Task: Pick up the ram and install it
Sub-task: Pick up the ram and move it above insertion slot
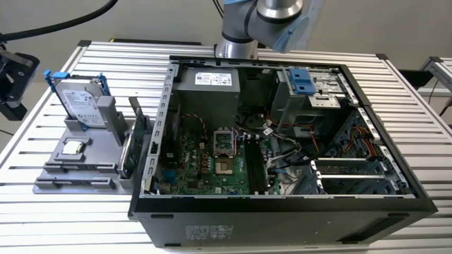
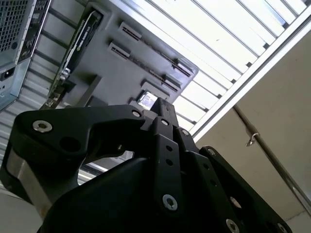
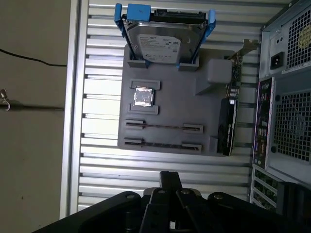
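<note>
My gripper point(image 3: 170, 180) hangs high above the table, off the grey parts holder point(image 3: 167, 104), on the side away from the hard drive. Its fingers come together in both wrist views, and in the second wrist view my gripper point(image 2: 156, 112) has nothing between them. The holder has two long slots point(image 3: 164, 127). Each shows a thin dark line between its end clips, and I cannot tell whether either line is the ram seen edge-on. The open computer case point(image 1: 282, 206) lies beside the holder, with dark memory slots point(image 1: 260, 164) on its green board.
The holder also carries a silver hard drive in a blue frame point(image 3: 163, 41), a small square chip point(image 3: 144, 96) and an upright expansion card point(image 3: 227, 124). The table edge point(image 3: 74, 116) runs close to the holder. A black part of the arm's end point(image 1: 12, 79) sits at the exterior view's left.
</note>
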